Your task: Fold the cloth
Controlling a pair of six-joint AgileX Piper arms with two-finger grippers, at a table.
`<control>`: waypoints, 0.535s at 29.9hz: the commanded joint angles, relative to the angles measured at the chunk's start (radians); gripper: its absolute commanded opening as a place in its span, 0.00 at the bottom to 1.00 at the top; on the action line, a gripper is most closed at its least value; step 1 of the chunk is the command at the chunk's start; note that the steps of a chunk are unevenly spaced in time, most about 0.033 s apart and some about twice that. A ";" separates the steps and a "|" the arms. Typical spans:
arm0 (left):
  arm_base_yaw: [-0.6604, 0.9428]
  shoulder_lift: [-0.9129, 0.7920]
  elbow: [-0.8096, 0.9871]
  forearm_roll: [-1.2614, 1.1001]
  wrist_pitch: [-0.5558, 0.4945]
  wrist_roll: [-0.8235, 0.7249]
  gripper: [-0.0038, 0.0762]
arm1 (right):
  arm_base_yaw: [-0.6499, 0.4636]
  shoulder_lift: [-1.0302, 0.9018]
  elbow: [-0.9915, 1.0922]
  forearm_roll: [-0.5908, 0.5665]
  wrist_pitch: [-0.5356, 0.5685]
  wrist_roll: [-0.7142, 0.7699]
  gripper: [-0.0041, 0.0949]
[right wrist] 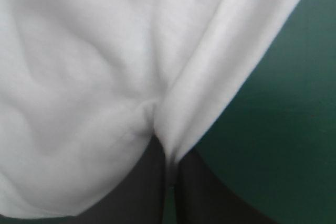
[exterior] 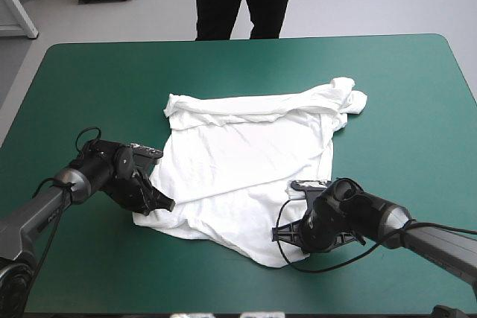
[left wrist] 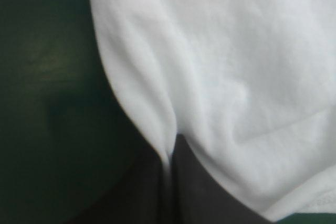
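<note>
The white T-shirt (exterior: pixel 246 161) lies spread and rumpled on the teal-green table, its far edge rolled into a ridge. My left gripper (exterior: pixel 165 204) is at the shirt's near left corner, and my right gripper (exterior: pixel 282 234) is at its near right corner. In the left wrist view the black fingers (left wrist: pixel 197 187) meet in a point, with a fold of the T-shirt (left wrist: pixel 236 61) pinched between them. The right wrist view shows the same: the fingers (right wrist: pixel 202 192) are all but shut, pinching a crease of the T-shirt (right wrist: pixel 94 77).
Bare teal-green cover (exterior: pixel 89 80) surrounds the shirt on all sides. The near edge of the table lies some way behind both grippers.
</note>
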State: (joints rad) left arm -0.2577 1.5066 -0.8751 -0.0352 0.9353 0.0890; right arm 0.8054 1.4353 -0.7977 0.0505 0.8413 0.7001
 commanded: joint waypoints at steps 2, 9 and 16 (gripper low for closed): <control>0.000 -0.031 -0.010 0.048 0.015 0.001 0.04 | 0.001 -0.036 0.013 -0.105 -0.012 0.076 0.02; 0.000 -0.168 -0.095 0.024 0.028 -0.011 0.04 | -0.090 -0.179 -0.081 -0.234 0.048 0.040 0.02; 0.000 -0.266 -0.255 0.024 0.028 -0.011 0.04 | -0.330 -0.188 -0.317 -0.173 0.044 -0.275 0.02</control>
State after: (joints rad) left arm -0.2568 1.3001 -1.0406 -0.0114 0.9786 0.0880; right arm 0.5504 1.2724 -1.0003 -0.1309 0.9029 0.5472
